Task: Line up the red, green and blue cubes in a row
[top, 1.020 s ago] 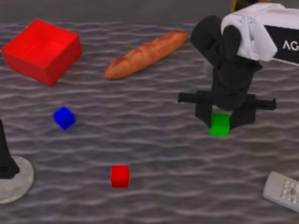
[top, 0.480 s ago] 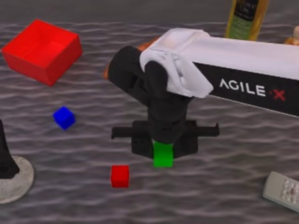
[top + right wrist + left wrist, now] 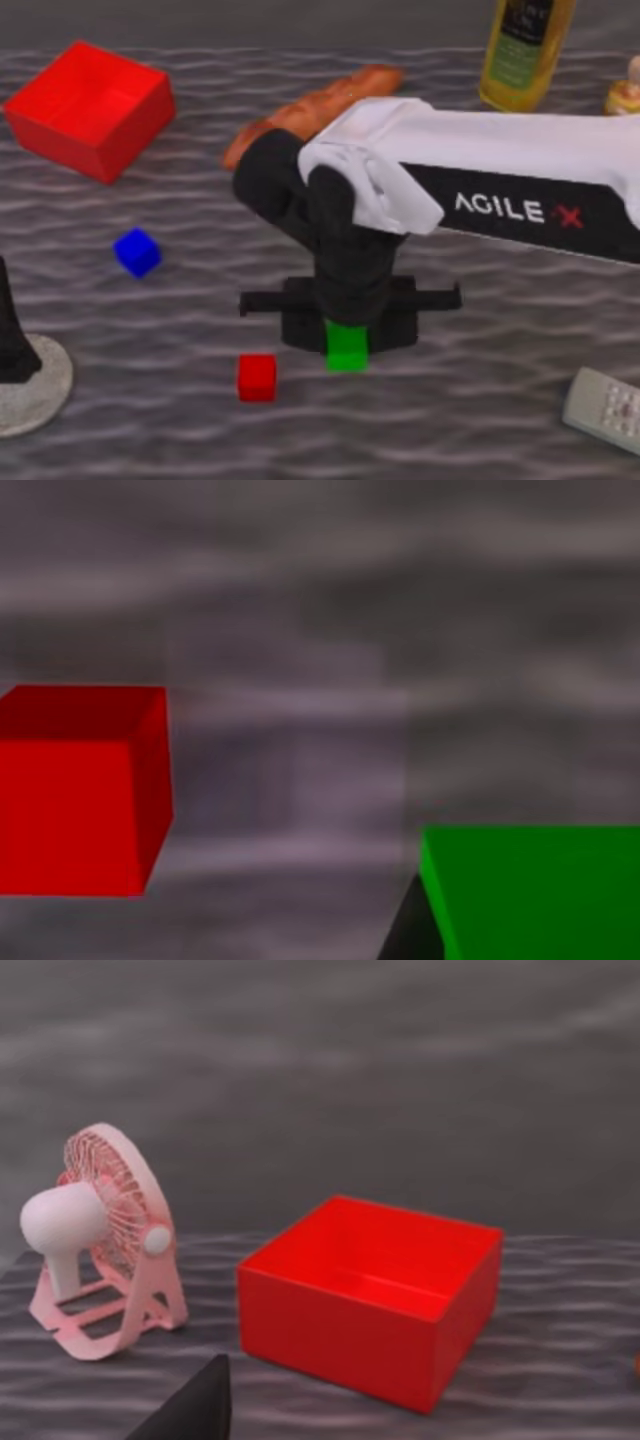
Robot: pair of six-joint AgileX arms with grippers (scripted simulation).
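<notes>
My right gripper (image 3: pixel 347 340) is shut on the green cube (image 3: pixel 347 347), holding it low over the table a short way right of the red cube (image 3: pixel 257 377). The right wrist view shows the green cube (image 3: pixel 535 890) close up and the red cube (image 3: pixel 80 795) beside it with a gap between them. The blue cube (image 3: pixel 137 252) sits apart, farther left and back. My left arm (image 3: pixel 15 345) is parked at the left edge; one dark fingertip (image 3: pixel 195 1410) shows in its wrist view.
A large hollow red box (image 3: pixel 90 108) stands at the back left, a baguette (image 3: pixel 320 105) behind my right arm, a bottle (image 3: pixel 525 45) at the back right, a remote (image 3: pixel 605 408) at the front right. A pink fan (image 3: pixel 105 1245) stands next to the red box (image 3: pixel 375 1295).
My right arm carried the green cube from the right side leftward and forward to beside the red cube, then sank slightly lower in the last half second.
</notes>
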